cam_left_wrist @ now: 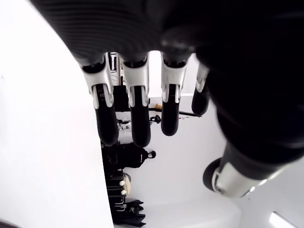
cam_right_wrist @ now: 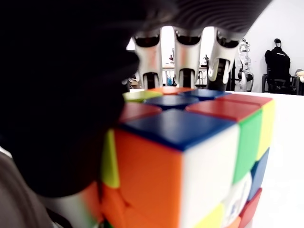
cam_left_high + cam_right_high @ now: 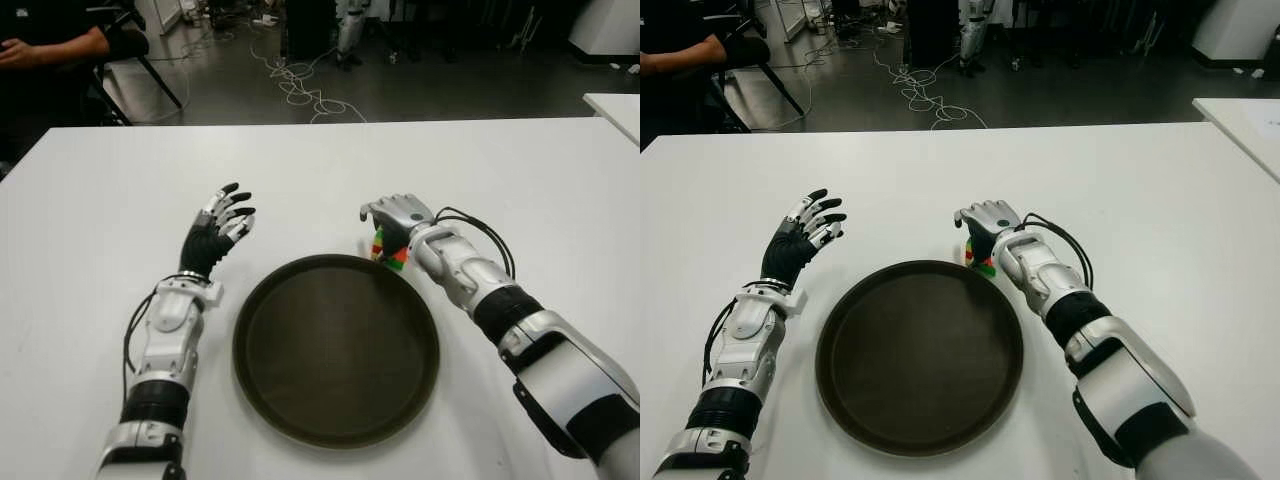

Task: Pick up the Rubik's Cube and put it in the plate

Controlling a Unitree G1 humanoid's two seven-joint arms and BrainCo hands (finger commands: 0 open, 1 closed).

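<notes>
Now — right hand (image 3: 398, 218) wrapped around Rubik's Cube (image 3: 388, 249) beside plate (image 3: 262, 300) | left hand (image 3: 218, 232) spread, empty | no legible writing

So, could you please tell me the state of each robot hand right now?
Left robot hand: open, fingers spread, holding nothing.
Right robot hand: shut on the multicoloured plastic Rubik's Cube.

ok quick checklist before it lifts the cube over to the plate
1. Right hand over the Rubik's Cube, fingers curled around it in the right wrist view: ok.
2. Grasp firm enough to lift: cannot tell.
3. Cube off the table: cannot tell, it shows just beyond the plate's far right rim.
4. Plate holds nothing: ok.
5. Left hand open, showing left of the plate, out of the path: ok.
</notes>
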